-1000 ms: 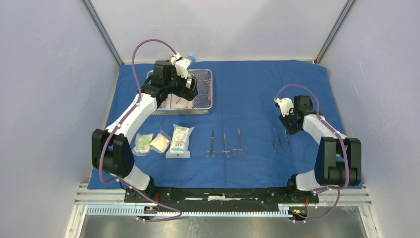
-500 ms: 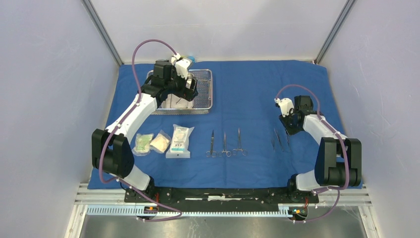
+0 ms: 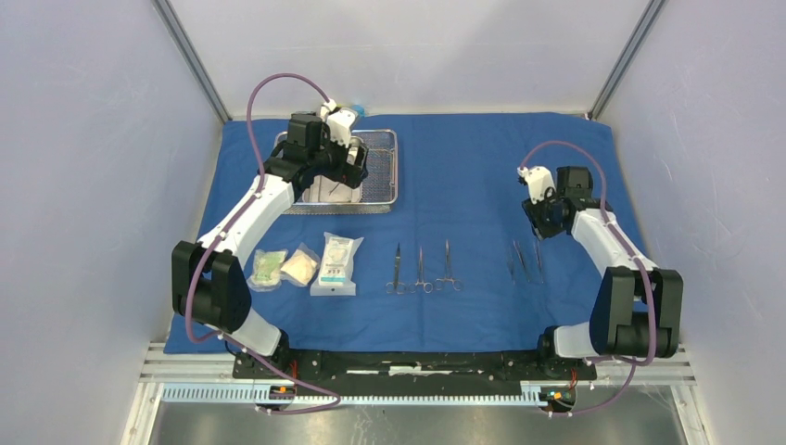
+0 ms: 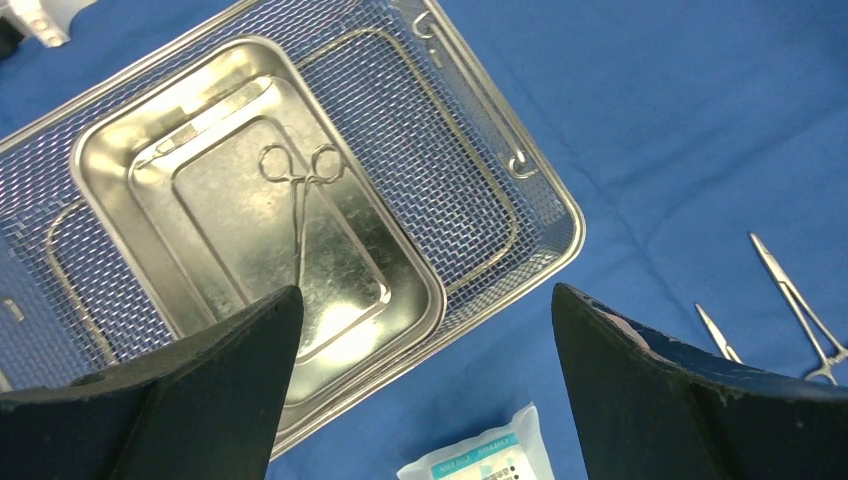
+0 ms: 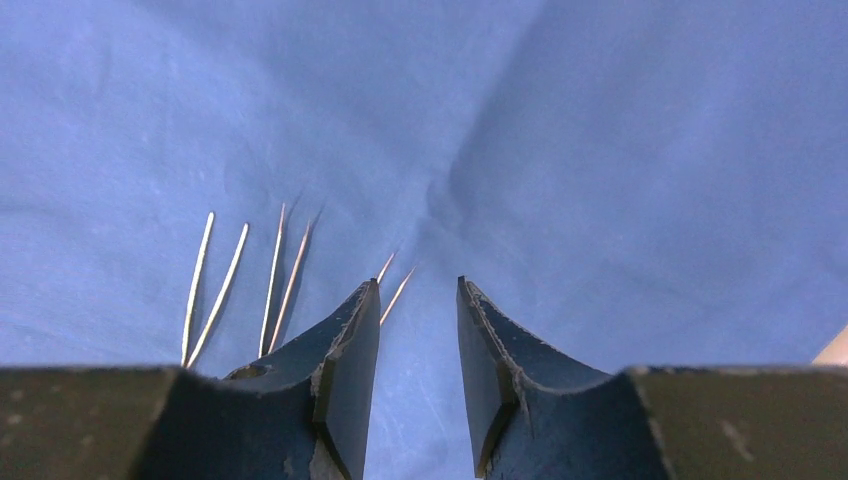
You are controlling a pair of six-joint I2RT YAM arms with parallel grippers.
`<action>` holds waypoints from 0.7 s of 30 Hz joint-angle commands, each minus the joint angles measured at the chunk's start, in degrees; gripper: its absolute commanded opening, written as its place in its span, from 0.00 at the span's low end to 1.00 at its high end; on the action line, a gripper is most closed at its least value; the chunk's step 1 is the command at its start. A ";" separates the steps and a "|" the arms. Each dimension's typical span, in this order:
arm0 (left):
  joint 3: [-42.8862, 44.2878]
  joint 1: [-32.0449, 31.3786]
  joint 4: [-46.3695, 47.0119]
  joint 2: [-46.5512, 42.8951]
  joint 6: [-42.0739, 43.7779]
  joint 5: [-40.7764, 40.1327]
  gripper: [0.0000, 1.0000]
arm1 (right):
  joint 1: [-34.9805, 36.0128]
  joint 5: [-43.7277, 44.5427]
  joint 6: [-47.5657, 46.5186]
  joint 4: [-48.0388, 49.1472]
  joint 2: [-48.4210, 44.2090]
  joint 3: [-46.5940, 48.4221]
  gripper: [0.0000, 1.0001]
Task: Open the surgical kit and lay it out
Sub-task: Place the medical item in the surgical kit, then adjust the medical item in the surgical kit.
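1. Spread flat as a working field: cloth (image 3: 463, 167), with basket (image 4: 470, 180) near its far left corner and pan (image 4: 350, 270) nested inside.
2. Poised above pan with left gripper (image 4: 425, 295), jaws wide apart and empty; probably lining up on the one clamp (image 4: 300, 215) lying there.
3. Laid in a near row for easy reach: packets (image 3: 299, 266) at left, three clamps (image 3: 422, 269) in the middle, tweezers (image 5: 215, 285) to the right.
4. Held over bare cloth just past tweezers' tips with right gripper (image 5: 417, 290), jaws a narrow gap apart, gripping nothing.
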 commanded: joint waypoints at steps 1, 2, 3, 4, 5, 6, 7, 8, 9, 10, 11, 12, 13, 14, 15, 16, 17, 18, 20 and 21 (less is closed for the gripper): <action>2.24 0.21 0.44 -0.03 -3.04 -4.51 1.00 | -0.14 -3.52 2.72 2.50 -3.05 3.65 0.42; 2.46 0.28 0.29 0.25 -3.20 -4.90 1.00 | -0.14 -3.73 3.17 3.06 -3.28 3.87 0.43; 2.65 0.50 0.15 0.50 -3.50 -5.38 1.00 | -0.14 -3.82 3.52 3.80 -3.45 3.83 0.45; 2.85 0.59 0.11 0.83 -3.77 -5.78 1.00 | -0.14 -3.68 3.88 4.33 -3.65 3.65 0.47; 3.02 0.81 0.00 1.08 -4.15 -6.10 1.00 | -0.14 -3.49 4.16 5.20 -3.93 3.17 0.50; 3.25 1.07 -0.01 1.29 -4.49 -6.48 1.00 | -0.14 -3.43 4.17 5.83 -4.27 2.75 0.52; 3.37 1.34 -0.01 1.63 -4.97 -6.65 1.00 | -0.14 -3.50 4.14 6.26 -4.58 2.05 0.53; 3.55 1.71 -0.02 1.86 -5.37 -6.65 1.00 | -0.07 -3.57 4.00 6.66 -4.83 1.29 0.53; 3.72 1.98 -0.02 2.16 -5.83 -6.66 1.00 | -0.02 -3.72 3.75 6.79 -4.96 0.71 0.54; 3.83 2.26 -0.09 2.47 -6.07 -6.52 1.00 | 0.11 -4.09 3.41 6.88 -5.06 0.19 0.54; 3.92 2.44 -0.10 2.82 -6.20 -6.31 1.00 | 0.48 -4.45 2.90 6.92 -5.14 -0.56 0.54; 3.92 2.53 -0.11 3.13 -6.22 -6.13 1.00 | 0.90 -4.52 2.51 7.16 -5.22 -1.38 0.55; 3.92 2.60 -0.11 3.37 -6.12 -6.13 1.00 | 1.44 -4.46 2.19 7.62 -5.44 -2.22 0.55; 3.88 2.67 -0.07 3.59 -6.03 -6.12 1.00 | 2.07 -4.04 1.91 8.13 -5.55 -3.15 0.55; 3.83 2.71 -0.02 3.81 -5.82 -6.13 1.00 | 2.95 -3.43 1.62 8.73 -5.53 -3.84 0.55; 3.79 2.75 -0.02 3.98 -5.61 -6.13 1.00 | 3.57 -2.67 1.38 9.19 -5.52 -4.62 0.55; 3.79 2.76 -0.02 4.25 -5.55 -6.13 1.00 | 3.92 -1.94 1.16 9.77 -5.26 -5.13 0.54; 3.74 2.76 -0.02 4.36 -5.50 -6.11 1.00 | 5.13 -1.40 0.99 10.33 -5.04 -5.66 0.54; 3.77 2.82 -0.26 4.73 -5.52 -5.78 1.00 | 6.16 -1.05 0.88 11.28 -4.32 -6.43 0.52; 3.82 2.77 -0.36 4.91 -5.54 -5.61 1.00 | 6.39 -0.85 0.77 11.74 -3.72 -6.62 0.51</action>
